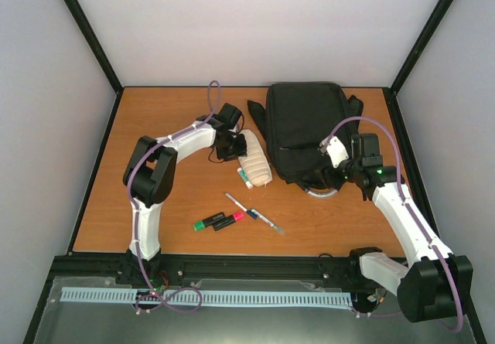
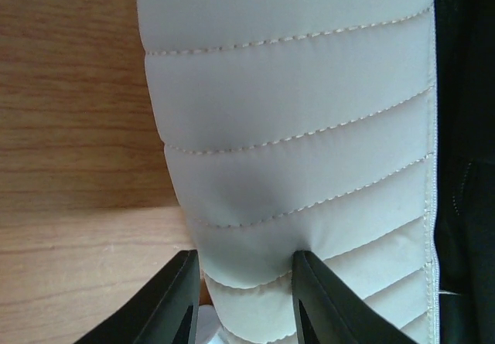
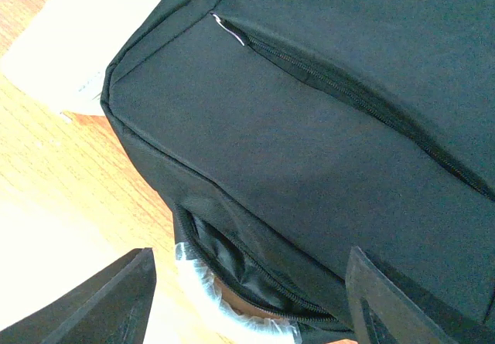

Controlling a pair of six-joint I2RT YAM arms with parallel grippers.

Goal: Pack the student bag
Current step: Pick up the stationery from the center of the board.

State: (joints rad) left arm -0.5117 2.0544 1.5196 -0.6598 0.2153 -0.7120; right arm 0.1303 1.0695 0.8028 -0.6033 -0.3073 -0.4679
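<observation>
Left gripper [image 2: 244, 260], part open over the edge of the cream pencil case [image 2: 294, 112] just beside the student bag [image 1: 305, 127] at the table's [image 1: 162, 120] back, may lose that soft fabric when lifting.

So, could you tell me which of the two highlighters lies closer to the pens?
The pink-capped highlighter; the green-capped highlighter lies on its far side, farther from the pens.
</observation>
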